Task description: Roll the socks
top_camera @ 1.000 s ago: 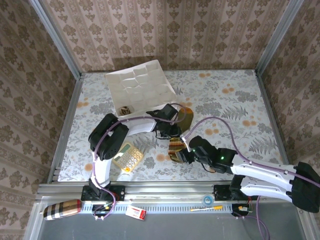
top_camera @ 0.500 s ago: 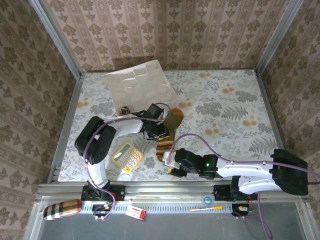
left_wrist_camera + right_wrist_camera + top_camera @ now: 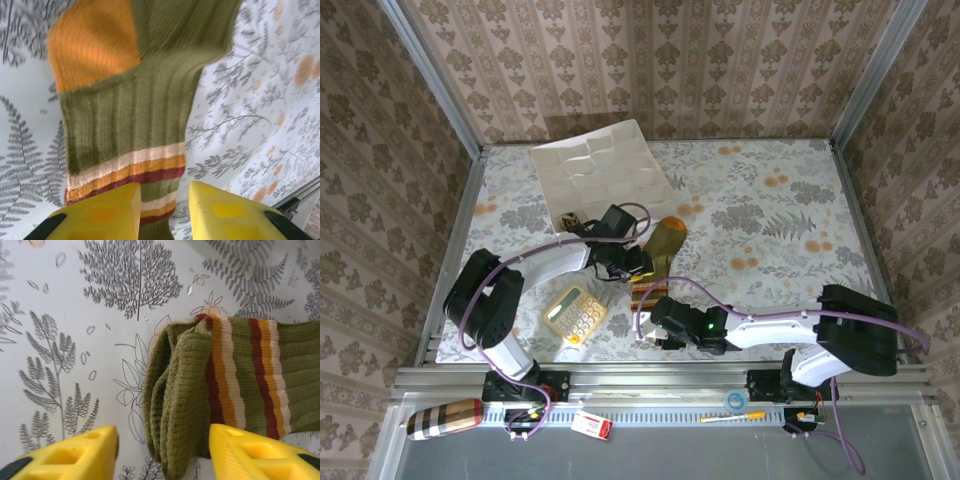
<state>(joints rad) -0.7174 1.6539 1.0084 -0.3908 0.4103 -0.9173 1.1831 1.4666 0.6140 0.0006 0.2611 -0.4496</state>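
- Since a second ago my right arm has swung in from the right side, bringing the right claw (image 3: 162,437) to the near end of the green sock (image 3: 664,243). The sock has slid a little left, toward the calculator (image 3: 574,313), and the left arm's elbow has folded out further left
- The green sock lies flat on the table (image 3: 770,220), left of centre, between the white tray (image 3: 598,170) and the near edge. It is just right of the calculator and not touching it
- Its long axis runs almost front to back, with the orange toe at the far end toward the tray and the striped cuff at the near end toward the arm bases. The toe leans slightly to the right of the cuff
- Right claw: released, with its fingers wide apart on either side of the cuff, whose end is folded over into a thick olive lip
- Left claw (image 3: 162,192): fingers parted, not clenched, with the tips over the striped band. I cannot tell whether they press on the cloth
- Risk, as I judge it: if the right claw closes on the top layer alone, the fold will spring open and the roll will not start
- Risk: if the left claw lifts or drags while I roll, the loose knit may slide along with the right claw instead of winding up, and could drift into the calculator
- Risk: both claws work the same cuff end, close together, so a careless forward push could knock one against the other
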